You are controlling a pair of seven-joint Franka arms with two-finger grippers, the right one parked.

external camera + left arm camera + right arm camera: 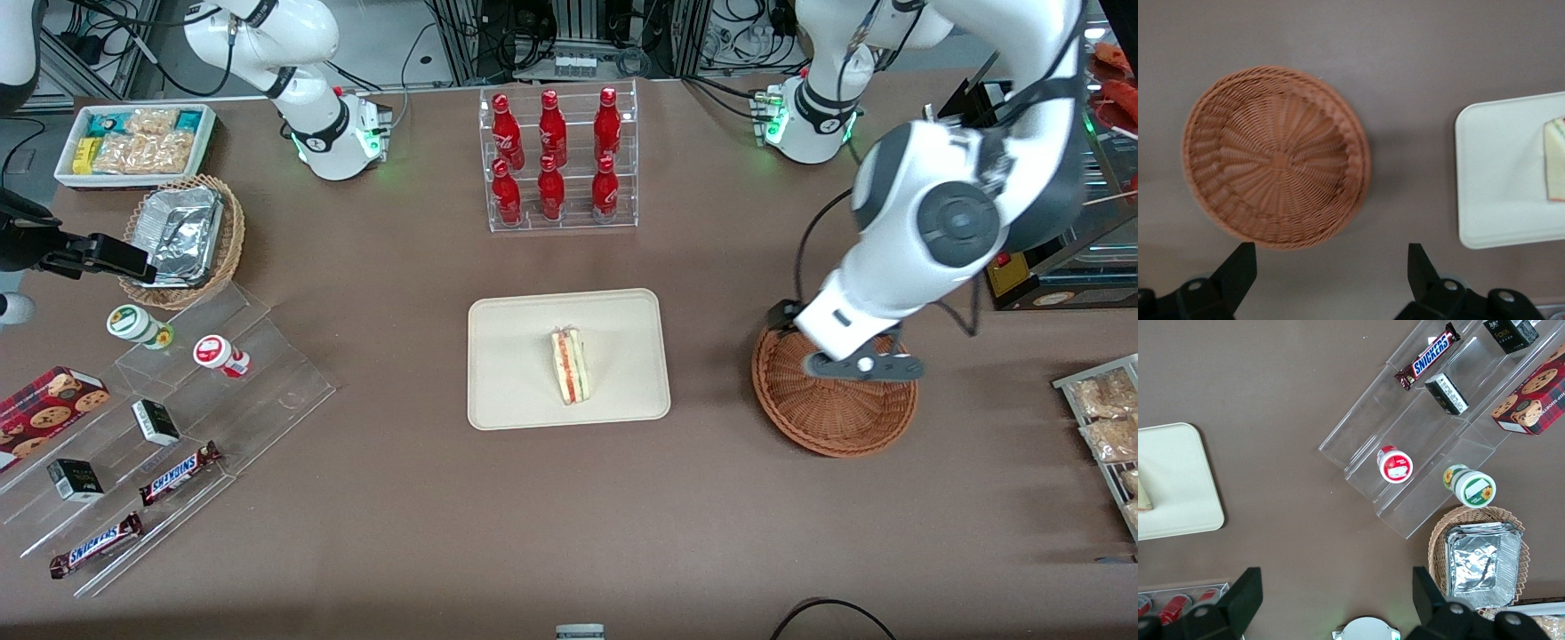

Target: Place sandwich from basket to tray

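The sandwich (570, 364), a pale bread wedge with red and green filling, lies in the middle of the cream tray (516, 391). The reddish-brown wicker basket (836, 418) stands beside the tray toward the working arm's end and holds nothing. My left gripper (861, 366) hangs above the basket's edge farther from the front camera. In the left wrist view the gripper (1331, 267) is open and empty, with the basket (1275, 157), the tray (1501, 173) and a corner of the sandwich (1555, 160) in sight. The right wrist view shows the tray (1178, 493).
A clear rack of red bottles (558, 160) stands farther from the front camera than the tray. Toward the parked arm's end are a tan wicker basket with foil containers (182, 236), a white snack box (133, 142) and acrylic steps with snacks (160, 427). Packets (1107, 427) lie at the working arm's end.
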